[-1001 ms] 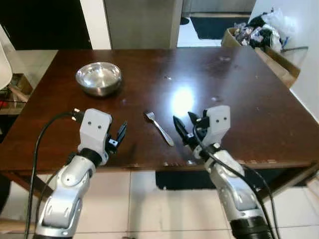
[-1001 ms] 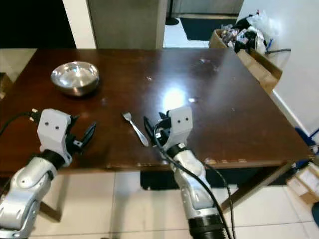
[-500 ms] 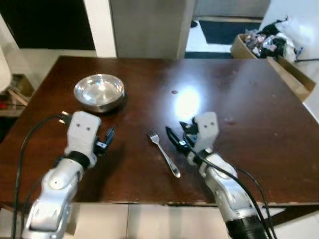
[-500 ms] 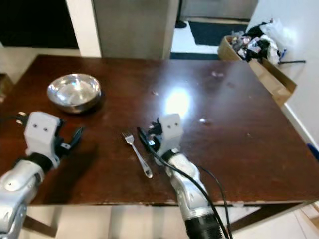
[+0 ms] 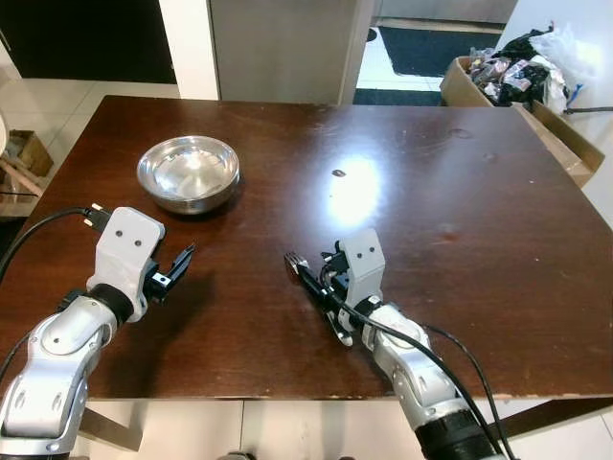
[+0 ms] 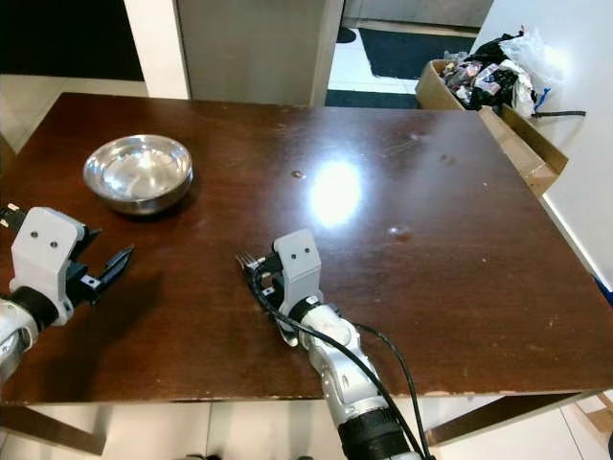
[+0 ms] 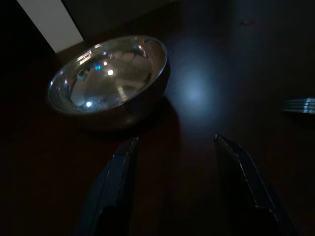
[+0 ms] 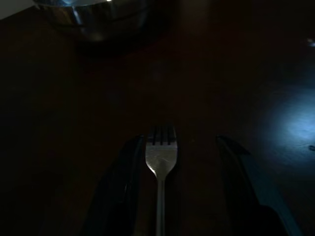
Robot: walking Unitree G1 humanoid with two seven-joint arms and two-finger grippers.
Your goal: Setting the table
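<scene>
Fork (image 8: 159, 167) flat on the counter (image 5: 479, 220), tines pointing toward the bowl (image 5: 188, 172), lying directly under the right claw (image 8: 172, 167) and between its two black fingers (image 8: 123, 182); fingers set apart, one either side of the fork head, not closed on it. Handle partly hidden beneath the wrist in the head views. Left claw (image 5: 172, 271) held over the near left part of the counter, fingers likewise apart, nothing between them, aimed at the bowl, well apart from it. Bowl toward the far left corner, clear of the edges. Broad bare surface right of the fork and toward the far edge. Counter dark brown wood, glossy, with a bright glare patch mid-surface. Bowl round, shallow, polished metal. Fork slim, silver metal.
</scene>
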